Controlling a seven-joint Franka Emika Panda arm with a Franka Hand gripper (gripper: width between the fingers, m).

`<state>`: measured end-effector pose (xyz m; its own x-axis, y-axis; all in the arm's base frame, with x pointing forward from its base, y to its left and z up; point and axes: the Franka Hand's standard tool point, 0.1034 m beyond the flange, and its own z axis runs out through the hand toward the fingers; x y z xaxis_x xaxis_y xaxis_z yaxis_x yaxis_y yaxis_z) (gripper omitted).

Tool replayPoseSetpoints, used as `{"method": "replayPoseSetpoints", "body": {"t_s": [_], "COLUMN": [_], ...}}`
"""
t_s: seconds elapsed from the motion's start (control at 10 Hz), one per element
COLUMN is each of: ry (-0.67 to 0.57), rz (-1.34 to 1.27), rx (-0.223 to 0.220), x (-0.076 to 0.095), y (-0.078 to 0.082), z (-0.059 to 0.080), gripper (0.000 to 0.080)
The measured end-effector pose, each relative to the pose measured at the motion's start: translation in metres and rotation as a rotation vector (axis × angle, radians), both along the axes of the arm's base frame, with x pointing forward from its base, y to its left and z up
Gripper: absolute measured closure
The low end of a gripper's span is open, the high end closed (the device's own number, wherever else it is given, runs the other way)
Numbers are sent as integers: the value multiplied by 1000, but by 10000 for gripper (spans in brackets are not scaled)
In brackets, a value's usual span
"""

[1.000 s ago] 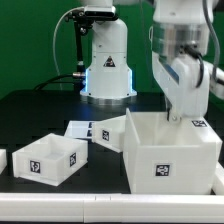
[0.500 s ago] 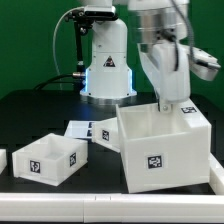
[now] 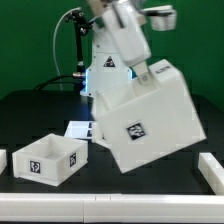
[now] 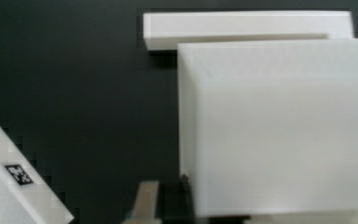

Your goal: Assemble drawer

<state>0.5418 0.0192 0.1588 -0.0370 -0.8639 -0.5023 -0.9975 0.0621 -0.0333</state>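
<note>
While the gripper (image 3: 143, 72) pinched the top wall of the large box (image 3: 150, 125), that box hung tilted above the table (image 3: 30, 110) just beneath it, and the small drawer (image 3: 45, 160) sat open-side-up toward the exterior view's left, near but apart.

You have a large white smooth-sided box (image 4: 274, 120) over the black matte worktop (image 4: 69, 90). A long white rectangular block (image 4: 238, 25) lies just beside it; a white tagged panel (image 4: 12, 185) sits apart.
</note>
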Motion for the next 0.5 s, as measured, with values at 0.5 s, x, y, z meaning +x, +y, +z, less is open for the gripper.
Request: {"method": "replayPoseSetpoints", "body": {"t_s": [0.5], "ry": [-7], "rz": [-71], "rx": [241], "x": [-5], "y": [2], "z": [-13], "gripper": [767]}}
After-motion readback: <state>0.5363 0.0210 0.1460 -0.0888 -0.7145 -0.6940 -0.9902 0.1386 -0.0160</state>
